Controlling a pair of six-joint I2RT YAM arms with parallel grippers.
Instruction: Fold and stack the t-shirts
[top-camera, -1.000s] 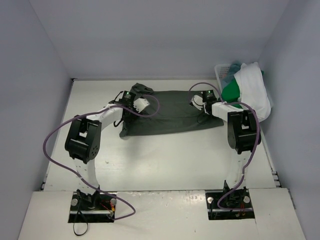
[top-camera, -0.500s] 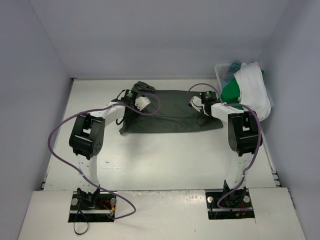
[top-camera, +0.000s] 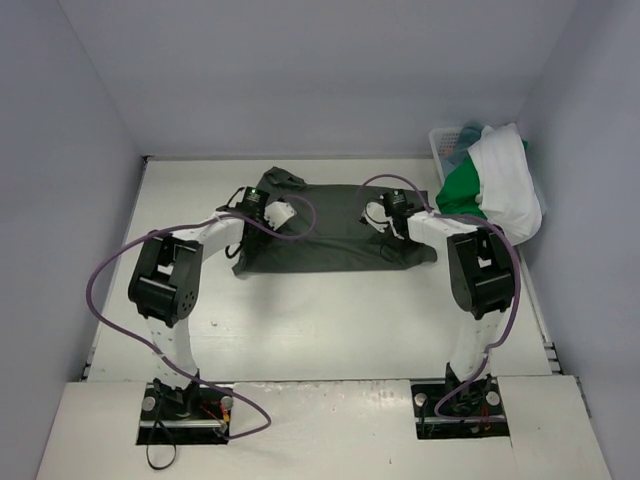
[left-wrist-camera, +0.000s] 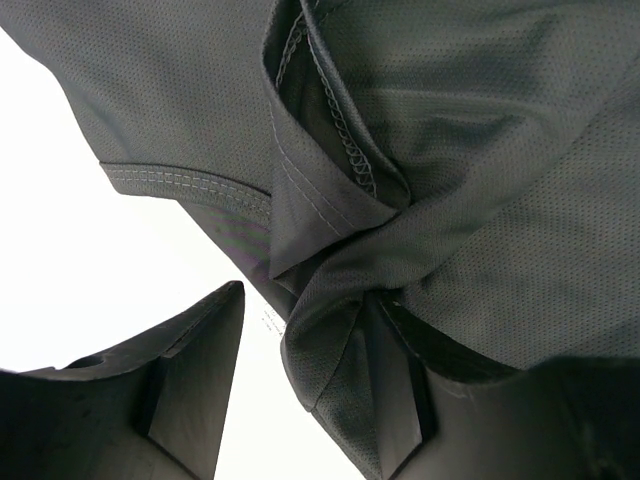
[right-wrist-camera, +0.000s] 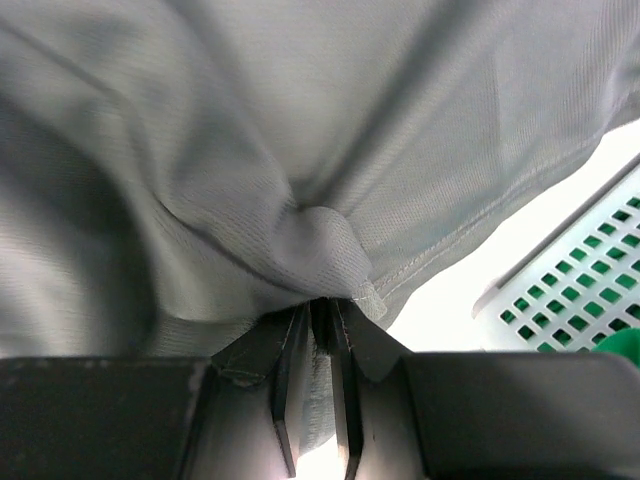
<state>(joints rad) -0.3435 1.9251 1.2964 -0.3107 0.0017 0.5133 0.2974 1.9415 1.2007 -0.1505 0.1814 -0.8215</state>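
On the far half of the table (top-camera: 300, 320), a dark grey-green t-shirt (top-camera: 325, 225) lies spread out flat-ish between the two arms, with a sleeve bunched up at its far left corner. Both arms reach forward from their bases, elbows up, forearms angling in toward the shirt from either side.

The left hand (top-camera: 265, 208) sits low at the shirt's left end. From its wrist camera the two fingers stand well apart with bare table showing between them. One finger (left-wrist-camera: 195, 370) touches no cloth, and a twisted fold of the hem is caught up against the other finger (left-wrist-camera: 395, 390). So it's about half wide, not clamped on anything as far as I can see.

The right hand (top-camera: 385, 213) is down on the right part of the shirt, and it's pinching for real: fingers nearly together with a puckered bit of grey fabric squeezed between them, right by the stitched edge.

Over in the far right corner a white lattice basket (top-camera: 443, 143) is stuffed with a white t-shirt (top-camera: 505, 175), a bright green t-shirt (top-camera: 460, 185) and a bit of teal-blue t-shirt (top-camera: 458, 155), close beside the spread one.
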